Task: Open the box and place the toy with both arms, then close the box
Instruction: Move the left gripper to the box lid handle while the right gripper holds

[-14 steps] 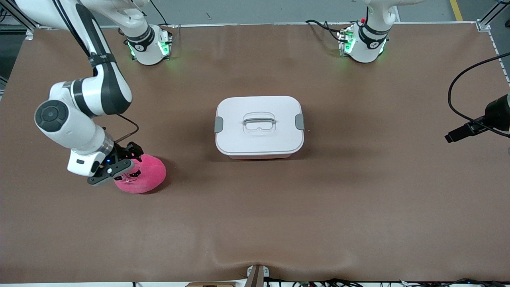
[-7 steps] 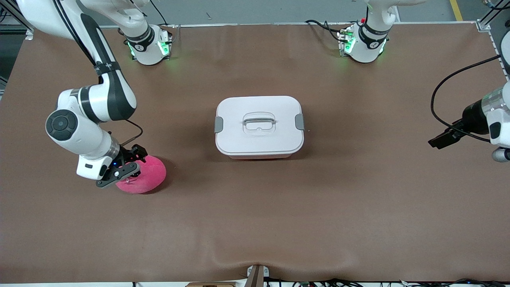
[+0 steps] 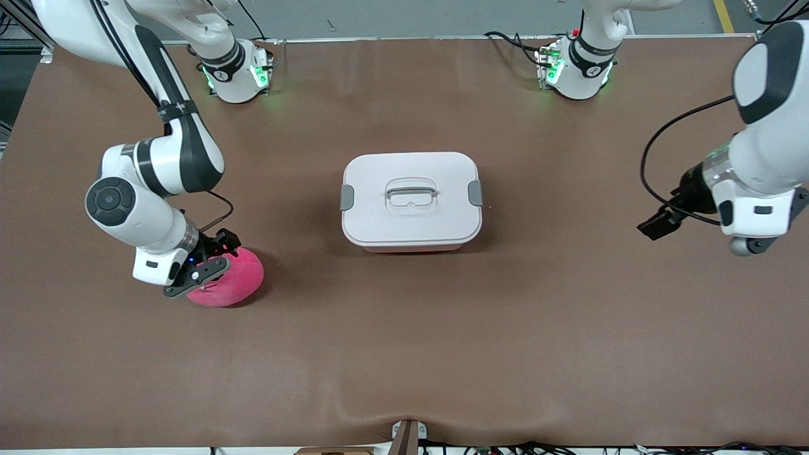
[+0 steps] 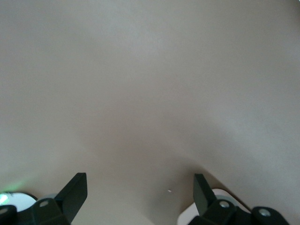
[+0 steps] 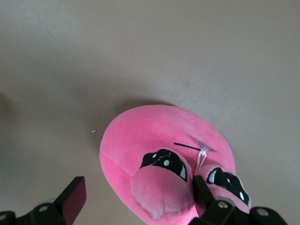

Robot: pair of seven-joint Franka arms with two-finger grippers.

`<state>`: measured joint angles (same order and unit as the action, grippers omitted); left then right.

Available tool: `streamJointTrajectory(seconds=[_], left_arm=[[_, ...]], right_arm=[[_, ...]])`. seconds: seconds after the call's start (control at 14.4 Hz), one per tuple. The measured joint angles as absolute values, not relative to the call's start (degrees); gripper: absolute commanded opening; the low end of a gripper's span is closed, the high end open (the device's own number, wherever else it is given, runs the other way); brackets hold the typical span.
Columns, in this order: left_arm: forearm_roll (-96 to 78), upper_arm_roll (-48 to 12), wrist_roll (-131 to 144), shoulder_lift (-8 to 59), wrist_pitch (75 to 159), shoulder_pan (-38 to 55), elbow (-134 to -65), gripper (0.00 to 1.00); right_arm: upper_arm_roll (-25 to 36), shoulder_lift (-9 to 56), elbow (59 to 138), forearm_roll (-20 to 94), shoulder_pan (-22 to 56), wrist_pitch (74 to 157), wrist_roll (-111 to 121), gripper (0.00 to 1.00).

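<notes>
Front view, box (image 3: pixel 411 201) lid shut, long axis running arm to arm

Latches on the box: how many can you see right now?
2. One grey latch sits on the box end toward the right arm, the other latch on the end toward the left arm. More may be hidden.

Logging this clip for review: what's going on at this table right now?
The right gripper is open, low over the pink toy, not yet gripping it. The box sits mid-table with its lid on. The left gripper, also open and empty, hangs above bare table at the left arm's end.
</notes>
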<state>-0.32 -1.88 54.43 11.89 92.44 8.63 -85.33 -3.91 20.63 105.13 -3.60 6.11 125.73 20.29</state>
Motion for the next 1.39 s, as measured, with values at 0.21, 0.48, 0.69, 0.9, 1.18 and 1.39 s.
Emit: streamJointTrajectory(seconds=[0.21,0.48,0.69,0.9,1.18,1.39], left_arm=[[-0.8,-1.93,61.22,12.57,92.44,12.07,-85.33,1.0],[-3.6,-1.99,71.04,13.93,92.5,16.17,-85.31,1.0],[-3.71,-2.0,75.72,14.99,92.65,18.6,-85.29,1.0],[-3.71,-1.99,81.16,15.74,92.67,20.67,-85.27,1.0],[-3.71,-1.98,91.29,17.56,94.13,24.4,-85.25,1.0],[-3.71,-1.97,93.78,18.39,94.56,25.84,-85.22,1.0]], right_arm=[[-3.81,21.76,105.14,-5.46,6.1,126.83,20.35,1.0],[-3.63,23.18,105.15,-6.06,6.08,127.96,20.36,1.0],[-3.43,23.29,105.13,-6.13,5.88,128.03,21.79,0.14],[-3.18,23.28,104.94,-6.15,5.39,128.1,22.71,0.01],[-3.15,23.27,104.72,-6.17,5.37,128.17,23.36,0.0],[-3.13,23.23,104.58,-6.2,5.36,128.19,25.41,0.0]])
